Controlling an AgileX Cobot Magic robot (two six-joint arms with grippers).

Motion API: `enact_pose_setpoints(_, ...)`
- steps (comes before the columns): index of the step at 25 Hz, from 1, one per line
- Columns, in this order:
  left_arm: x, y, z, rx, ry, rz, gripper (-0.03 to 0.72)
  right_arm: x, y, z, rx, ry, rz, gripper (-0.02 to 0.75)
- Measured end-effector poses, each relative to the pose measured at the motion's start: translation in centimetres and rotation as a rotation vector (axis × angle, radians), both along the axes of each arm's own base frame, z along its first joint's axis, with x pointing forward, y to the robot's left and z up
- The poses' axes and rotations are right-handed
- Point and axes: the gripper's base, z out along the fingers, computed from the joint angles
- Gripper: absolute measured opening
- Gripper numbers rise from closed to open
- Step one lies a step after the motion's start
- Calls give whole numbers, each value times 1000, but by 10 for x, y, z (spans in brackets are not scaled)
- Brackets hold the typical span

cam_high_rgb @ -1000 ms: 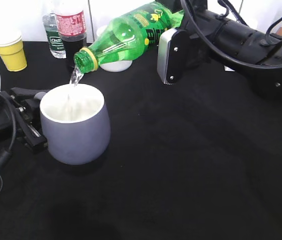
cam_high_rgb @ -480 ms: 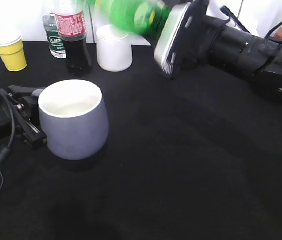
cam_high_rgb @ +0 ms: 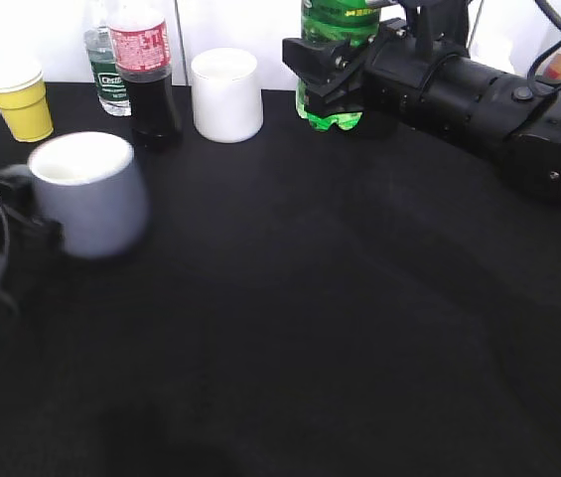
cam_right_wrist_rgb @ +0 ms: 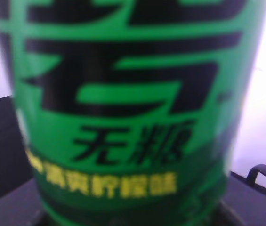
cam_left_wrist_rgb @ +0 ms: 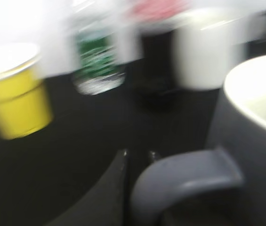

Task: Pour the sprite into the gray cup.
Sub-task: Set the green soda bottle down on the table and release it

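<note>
The sprite (cam_high_rgb: 330,60) is gripped upright by the right gripper (cam_high_rgb: 335,70) at upper centre. The gray cup (cam_high_rgb: 86,194) is seen at left, its handle (cam_left_wrist_rgb: 184,176) held in the left gripper (cam_left_wrist_rgb: 118,188), whose jaws are nearly closed

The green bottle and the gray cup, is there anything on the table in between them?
Not right in the middle. The sprite bottle is upright in the right claw, and bare black table lies between it and the gray cup. A white cup and a cola bottle stand along the back, just beside that path.

Sprite (cam_high_rgb: 328,60) green (label lettering yellow); gray cup (cam_high_rgb: 89,194) blue-gray
</note>
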Motion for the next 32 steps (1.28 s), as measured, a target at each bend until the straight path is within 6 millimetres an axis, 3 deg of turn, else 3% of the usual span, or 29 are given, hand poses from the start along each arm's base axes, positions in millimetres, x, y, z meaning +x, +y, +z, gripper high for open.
enact_pose_setpoints(4,51,31,4,-4,-76,122,75,0,0,-1,-9,13,-6,405)
enact_pose_setpoints(9,97,41,-22,15,-41,136,75,1,-1,-2,-7,20,-14,405)
enact_pose_setpoints(13,115,47,-31,11,-53,144,73,1,-1,-2,-1,23,-21,405)
enact_pose_setpoints(16,118,48,-35,-3,-52,149,76,1,-1,-2,0,23,-21,405)
enact_pose_setpoints(18,118,48,-35,-3,-52,148,138,1,-1,-2,0,23,-21,405)
enact_pose_setpoints(21,109,48,-30,-7,-55,152,272,1,-1,-2,0,24,-22,405)
enact_pose_setpoints(26,67,47,-27,-7,2,154,296,6,-8,-6,7,99,-107,405)
enact_pose_setpoints(28,36,47,-21,-5,40,155,297,15,-22,-9,-26,109,-193,405)
enact_pose_setpoints(32,-22,42,22,4,34,149,297,41,-83,-12,-16,103,-458,405)
